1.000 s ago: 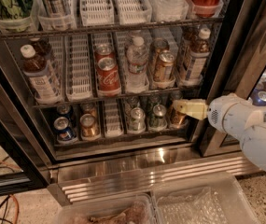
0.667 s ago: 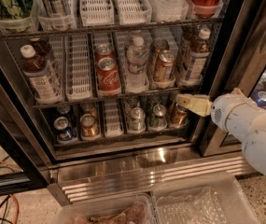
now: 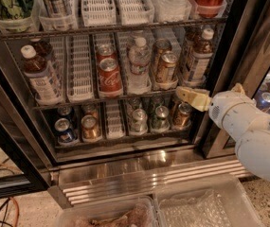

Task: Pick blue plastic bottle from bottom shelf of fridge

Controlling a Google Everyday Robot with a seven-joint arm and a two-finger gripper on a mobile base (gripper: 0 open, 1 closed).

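Observation:
The fridge (image 3: 220, 41) stands open. On the bottom shelf (image 3: 120, 97) with white lane dividers, a plastic bottle (image 3: 40, 75) of dark liquid with a white cap stands at the left. Another like it (image 3: 198, 58) stands at the right end, with a further one behind each. My gripper (image 3: 191, 98) is on the white arm (image 3: 253, 131) coming in from the right. It is in front of the shelf's right end, just below the right bottle's base and apart from it.
A clear water bottle (image 3: 139, 65), red cola cans (image 3: 110, 74) and brown cans (image 3: 165, 67) share that shelf. The low rack beneath holds several small cans (image 3: 92, 126). Below are the ribbed steel base (image 3: 144, 178) and two clear plastic bins (image 3: 205, 207).
My gripper has risen a little, from level with the low can rack up to the edge of the bottle shelf. The bottles and cans have not moved.

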